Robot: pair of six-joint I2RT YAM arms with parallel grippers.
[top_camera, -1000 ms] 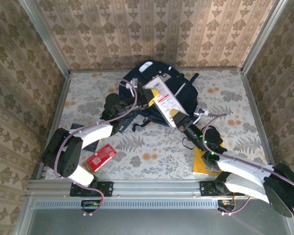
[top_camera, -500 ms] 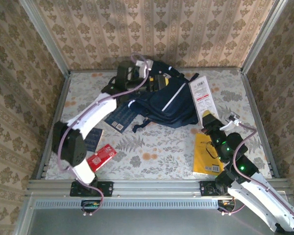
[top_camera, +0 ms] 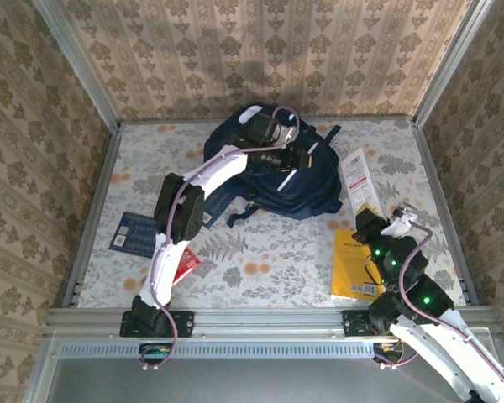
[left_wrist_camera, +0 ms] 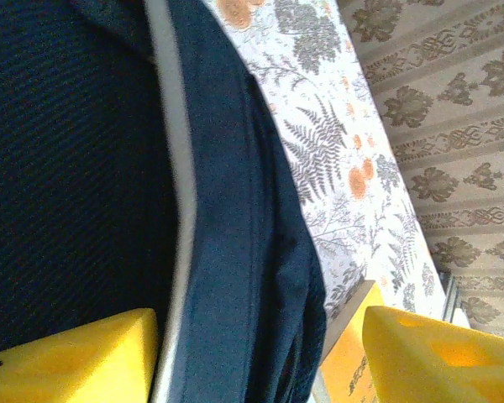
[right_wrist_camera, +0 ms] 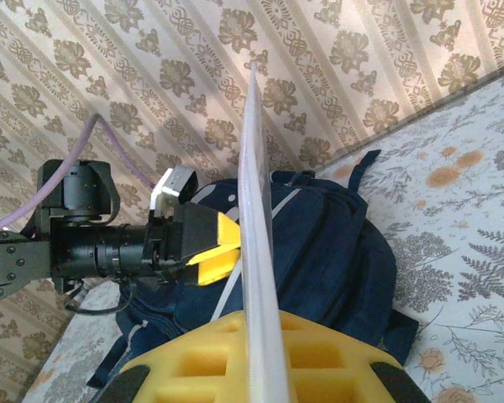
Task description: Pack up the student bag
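Observation:
The student bag (top_camera: pixel 312 186), dark navy with a white stripe (left_wrist_camera: pixel 181 193), lies at the back middle of the table. My left gripper (top_camera: pixel 291 156) hovers over its top, open, its yellow fingertips (left_wrist_camera: pixel 76 353) straddling a fold of the bag's fabric (left_wrist_camera: pixel 252 252) without clamping it. The right wrist view shows that gripper (right_wrist_camera: pixel 212 248) against the bag (right_wrist_camera: pixel 344 243). To the right of the bag, my right gripper (top_camera: pixel 365 217) is shut on a flat white package (top_camera: pixel 355 178) with red print. The package (right_wrist_camera: pixel 256 210) is seen edge-on between the yellow pads (right_wrist_camera: pixel 193 361).
A yellow book (top_camera: pixel 351 267) lies flat at the front right beside the right arm. A blue booklet (top_camera: pixel 134 232) lies at the left, and a red item (top_camera: pixel 187 264) sits near the left arm's lower link. Patterned walls (top_camera: pixel 260 50) enclose the table.
The right gripper pulled the white package off the bag and back to the right. The left arm came down to the bag's top.

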